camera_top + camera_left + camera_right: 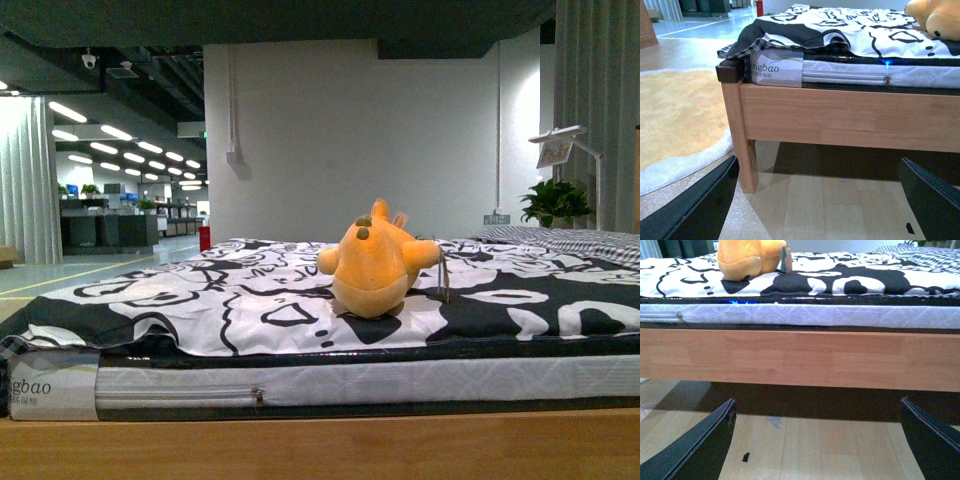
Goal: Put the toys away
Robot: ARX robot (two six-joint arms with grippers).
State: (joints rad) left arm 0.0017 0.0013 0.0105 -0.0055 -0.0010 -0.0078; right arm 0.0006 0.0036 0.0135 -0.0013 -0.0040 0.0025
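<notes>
Black left gripper (pixel 818 165) hangs spread and empty before the wooden bed frame (pixel 840 115). The plush toy (pixel 378 262) sits mid-bed on the bedspread (pixel 200 290). The right gripper (pixel 817 400) gapes empty too. Approach stage, I judge: an arm must rise above the mattress (pixel 400 380).

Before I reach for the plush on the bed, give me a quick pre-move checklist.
1. Plush toy located, sitting free on the bedspread: ok.
2. Left gripper open and empty: ok.
3. Right gripper open and empty: ok.
4. Fingers raised to toy height: not ok; both wrist views look straight at the wooden bed frame, below the bedding.
5. Place to put the toy: cannot tell; no bin or box visible.
</notes>
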